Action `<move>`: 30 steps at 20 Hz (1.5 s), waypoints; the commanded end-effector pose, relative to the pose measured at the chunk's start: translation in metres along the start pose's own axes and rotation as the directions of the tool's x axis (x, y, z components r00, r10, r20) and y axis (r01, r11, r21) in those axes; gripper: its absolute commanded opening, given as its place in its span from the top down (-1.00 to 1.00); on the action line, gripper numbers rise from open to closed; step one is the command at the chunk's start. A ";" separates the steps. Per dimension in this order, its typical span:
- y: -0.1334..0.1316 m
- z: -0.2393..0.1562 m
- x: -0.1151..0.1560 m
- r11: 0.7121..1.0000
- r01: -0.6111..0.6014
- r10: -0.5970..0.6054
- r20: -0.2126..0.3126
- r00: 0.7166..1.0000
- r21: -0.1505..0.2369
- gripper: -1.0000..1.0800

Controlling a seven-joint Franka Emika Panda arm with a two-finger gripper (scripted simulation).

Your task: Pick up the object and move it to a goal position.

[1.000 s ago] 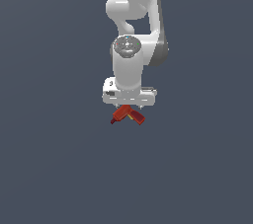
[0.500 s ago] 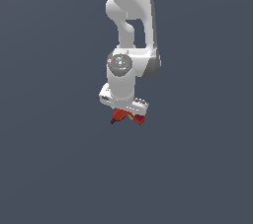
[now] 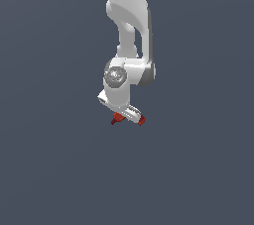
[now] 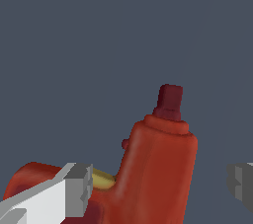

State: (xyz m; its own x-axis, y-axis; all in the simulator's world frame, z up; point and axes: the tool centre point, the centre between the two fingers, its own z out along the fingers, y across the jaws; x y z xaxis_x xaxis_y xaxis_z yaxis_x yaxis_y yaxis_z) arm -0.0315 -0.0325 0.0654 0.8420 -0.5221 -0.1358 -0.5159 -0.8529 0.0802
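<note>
The object (image 3: 118,118) is a small red, drill-like item; only its red ends show under the white hand in the exterior view. My gripper (image 3: 128,118) is open around it, and the hand is tilted, with its lower end toward the exterior view's right. In the wrist view the object (image 4: 158,168) lies between the fingers. Its dark red body, yellow patch (image 4: 103,179) and maroon tip (image 4: 170,100) are visible. One grey fingertip (image 4: 78,188) lies against the object. The other fingertip (image 4: 241,182) sits at the picture's edge, with a gap showing beside the body.
The white arm (image 3: 129,26) comes down from above the gripper. A plain dark grey-blue surface (image 3: 49,169) lies all around, with nothing else on it.
The wrist has dropped lower and the hand has tilted further. The object stays at about the same spot, and less of it shows below the hand.
</note>
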 end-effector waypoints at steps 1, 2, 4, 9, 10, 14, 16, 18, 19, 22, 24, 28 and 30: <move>0.003 0.005 0.001 1.000 -0.031 0.031 0.004 1.000 -0.006 -1.00; 0.004 0.007 0.001 0.999 -0.038 0.038 0.005 0.999 -0.007 -1.00; 0.005 0.009 0.001 0.999 -0.049 0.049 0.007 0.999 -0.009 -1.00; 0.005 0.010 0.001 0.999 -0.047 0.047 0.007 0.999 -0.009 -1.00; 0.005 0.012 0.001 0.999 -0.047 0.047 0.007 0.999 -0.009 -1.00; 0.005 0.029 0.001 0.999 -0.050 0.050 0.007 0.999 -0.010 -1.00; 0.006 0.035 0.001 0.999 -0.052 0.052 0.007 0.999 -0.010 -1.00; 0.006 0.039 0.000 0.999 -0.052 0.052 0.007 0.999 -0.010 -1.00; 0.006 0.039 0.000 0.999 -0.052 0.052 0.007 0.999 -0.010 -1.00; 0.006 0.039 0.000 0.999 -0.052 0.052 0.007 0.999 -0.010 1.00; 0.006 0.039 0.000 0.999 -0.052 0.052 0.007 0.999 -0.010 1.00; 0.006 0.039 0.000 0.999 -0.052 0.052 0.007 0.999 -0.010 1.00; 0.005 0.038 0.000 0.999 -0.051 0.051 0.006 0.999 -0.009 1.00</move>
State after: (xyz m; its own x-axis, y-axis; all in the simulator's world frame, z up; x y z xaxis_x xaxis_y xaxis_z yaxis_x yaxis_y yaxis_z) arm -0.0400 -0.0368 0.0282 0.8133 -0.5653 -0.1377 -0.5571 -0.8249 0.0960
